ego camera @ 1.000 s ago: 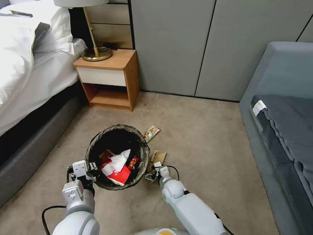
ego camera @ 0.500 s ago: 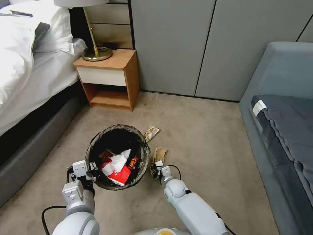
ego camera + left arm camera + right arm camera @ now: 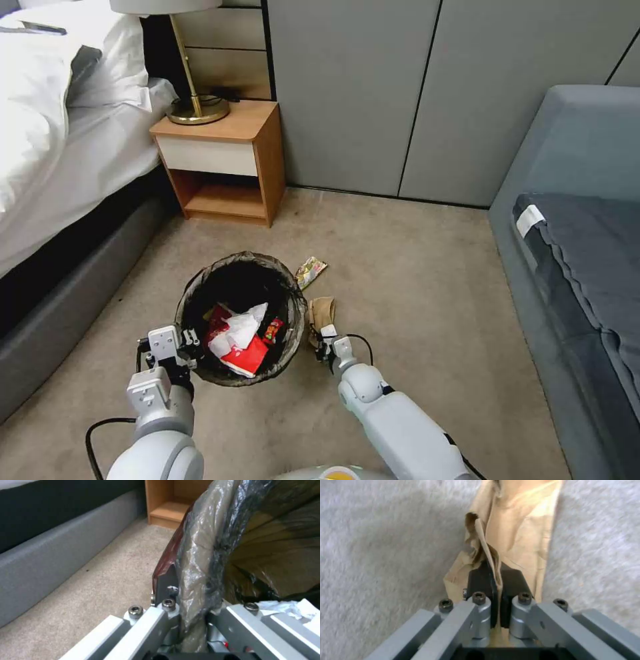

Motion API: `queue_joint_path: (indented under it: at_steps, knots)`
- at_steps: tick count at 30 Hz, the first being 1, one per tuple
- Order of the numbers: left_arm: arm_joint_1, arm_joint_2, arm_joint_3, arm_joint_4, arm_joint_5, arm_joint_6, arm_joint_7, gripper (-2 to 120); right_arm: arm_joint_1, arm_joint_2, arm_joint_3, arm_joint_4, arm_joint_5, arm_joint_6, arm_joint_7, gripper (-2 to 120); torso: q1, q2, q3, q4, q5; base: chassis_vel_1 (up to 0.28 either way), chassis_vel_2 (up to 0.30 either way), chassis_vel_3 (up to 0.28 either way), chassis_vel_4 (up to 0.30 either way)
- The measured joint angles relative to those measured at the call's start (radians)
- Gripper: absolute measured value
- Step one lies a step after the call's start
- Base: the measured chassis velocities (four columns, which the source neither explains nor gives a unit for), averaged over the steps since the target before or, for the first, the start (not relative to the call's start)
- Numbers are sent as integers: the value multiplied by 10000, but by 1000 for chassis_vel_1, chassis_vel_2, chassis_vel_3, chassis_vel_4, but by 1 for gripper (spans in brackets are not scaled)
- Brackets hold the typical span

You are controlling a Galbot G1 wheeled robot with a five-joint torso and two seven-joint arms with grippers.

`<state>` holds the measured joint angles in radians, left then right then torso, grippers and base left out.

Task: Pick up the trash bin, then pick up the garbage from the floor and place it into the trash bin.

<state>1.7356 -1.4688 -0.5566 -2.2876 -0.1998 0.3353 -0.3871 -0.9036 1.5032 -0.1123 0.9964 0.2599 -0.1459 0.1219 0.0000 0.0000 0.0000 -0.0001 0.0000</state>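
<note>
Left gripper clamps the trash bin rim; right gripper pinches brown paper scrap, long axis pointing away from the robot.

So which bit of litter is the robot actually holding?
The brown paper scrap, pinched in the right gripper beside the trash bin; the colourful wrapper lies untouched.

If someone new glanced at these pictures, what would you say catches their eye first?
Probably the trash bin on the carpet, its dark bag holding red and white litter, with the left gripper clamped on its near rim. Just right of it, the right gripper pinches a brown paper scrap. A colourful snack wrapper lies on the floor beyond the bin.
</note>
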Motion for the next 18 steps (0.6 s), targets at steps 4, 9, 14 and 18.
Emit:
queue_joint_path:
  at_steps: [4,9,14,18]
  knots:
    - [-18,10,-1,49,-22,0,-3,0,-146,-209,175,534,151,81,91,0,0,0,0,0,1,0,0,0,0]
    - [-21,35,0,94,-49,-6,-6,0,-393,-605,576,1965,510,350,303,0,1,-1,0,0,1,0,0,0,0]
    - [35,114,6,180,-114,-14,-12,0,-605,-1444,1207,5067,535,1569,104,0,1,0,0,0,1,0,0,0,0]
    - [39,141,67,220,-125,-18,-10,0,-743,-2019,1381,7340,350,2774,-853,0,0,0,0,0,0,0,0,0,0]
